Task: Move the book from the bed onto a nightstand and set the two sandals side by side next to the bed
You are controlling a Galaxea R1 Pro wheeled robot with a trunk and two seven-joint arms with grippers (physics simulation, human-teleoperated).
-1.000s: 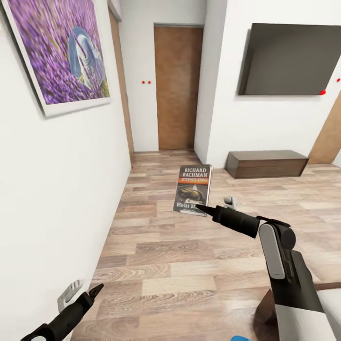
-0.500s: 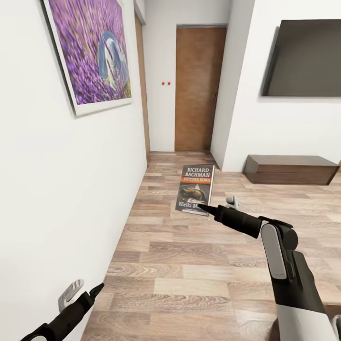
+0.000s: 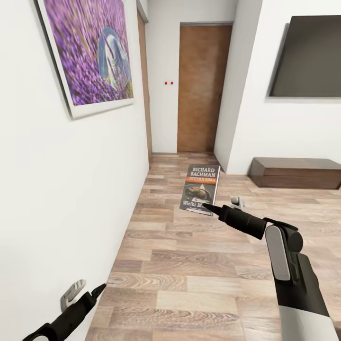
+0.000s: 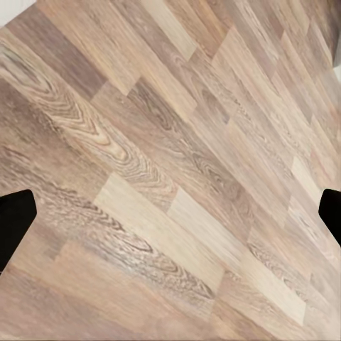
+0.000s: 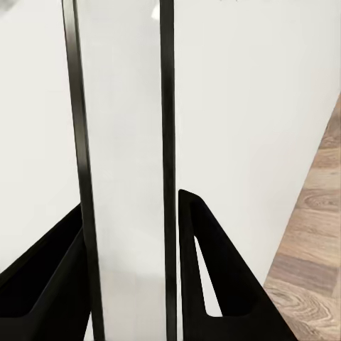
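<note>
Head view shows the right gripper [image 3: 207,207] held out ahead of the robot with the book [image 3: 200,188] clamped by its lower edge, cover facing the camera, upright and well above the wood-plank floor [image 3: 189,265]. In the right wrist view the book's pale page edge [image 5: 124,170] runs between the two dark fingers [image 5: 213,263], so the jaws are closed narrow on it. The left gripper [image 3: 85,293] hangs low at the robot's left side close to the white wall [image 3: 57,189]; in the left wrist view its two dark fingertips [image 4: 14,220] sit far apart at the picture's edges with nothing but floor between them, so those jaws are wide and empty. Ahead lie a brown door [image 3: 201,90] at the end of a short passage, a purple framed picture [image 3: 87,52] on the left wall, a dark wall screen [image 3: 308,57] and a long low dark-wood cabinet [image 3: 298,173] below it, which I take to be the bench cabinet and not a nightstand. My reading is that the book step is in hand: the book is off the bed and being carried. The next move calls for turning the base until a nightstand comes into sight, driving up to it, and lowering the book flat onto its top clear of the lamp before opening the jaws. The sandals remain to be dealt with.
</note>
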